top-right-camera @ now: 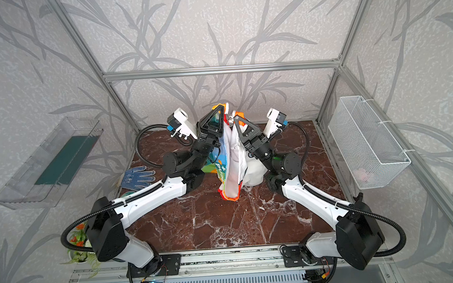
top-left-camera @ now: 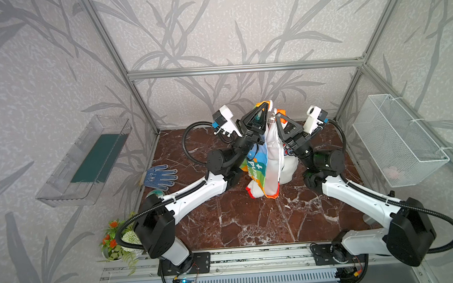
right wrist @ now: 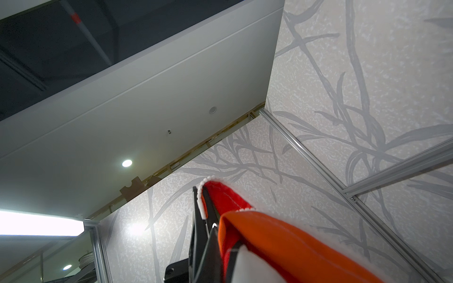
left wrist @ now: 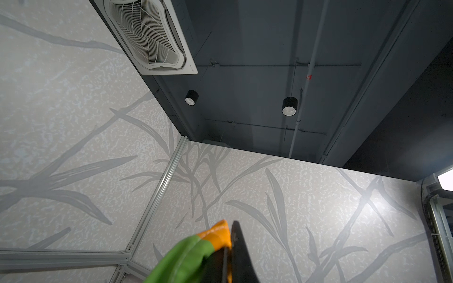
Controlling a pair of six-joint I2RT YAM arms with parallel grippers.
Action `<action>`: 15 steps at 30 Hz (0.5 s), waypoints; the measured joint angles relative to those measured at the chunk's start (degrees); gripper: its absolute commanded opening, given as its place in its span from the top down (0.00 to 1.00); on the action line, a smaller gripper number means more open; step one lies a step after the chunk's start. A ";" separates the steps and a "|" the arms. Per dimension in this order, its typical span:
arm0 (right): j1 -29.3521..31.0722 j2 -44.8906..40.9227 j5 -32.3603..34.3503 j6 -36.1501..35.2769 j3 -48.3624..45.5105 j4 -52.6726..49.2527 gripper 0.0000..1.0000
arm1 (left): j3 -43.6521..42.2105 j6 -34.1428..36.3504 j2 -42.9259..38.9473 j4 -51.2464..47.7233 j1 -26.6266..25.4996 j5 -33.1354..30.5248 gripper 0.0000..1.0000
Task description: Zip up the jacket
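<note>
The left end effector (top-left-camera: 265, 105) and right end effector (top-left-camera: 278, 115) each pinch an upper edge of the jacket (top-left-camera: 271, 161), hanging it over the surface (top-left-camera: 252, 221) (zipper pull (top-left-camera: 272, 119) dangling between them), so aligning the 2 zipper halves seems in hand, and mating them next calls for a fine, steady approach.

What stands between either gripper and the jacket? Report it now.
Nothing visible does. The left gripper and the right gripper are both shut on the top edge of the jacket, holding it up over the table. The blue glove lies on the table off to the left, apart from the jacket.
</note>
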 measured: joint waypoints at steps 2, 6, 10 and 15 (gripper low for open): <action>0.00 -0.02 0.04 0.00 0.00 -0.02 1.00 | 0.39 0.00 0.31 -0.04 0.00 0.00 1.00; 0.00 -0.20 0.17 -0.02 0.09 -0.02 1.00 | 0.46 0.00 0.74 -0.04 0.00 0.00 1.00; 0.00 -0.57 0.46 -0.02 0.48 0.00 1.00 | 0.46 -0.02 0.81 -0.02 0.00 0.00 1.00; 0.00 -0.81 0.61 0.00 1.07 0.00 1.00 | 0.52 -0.02 0.81 -0.02 0.00 0.00 1.00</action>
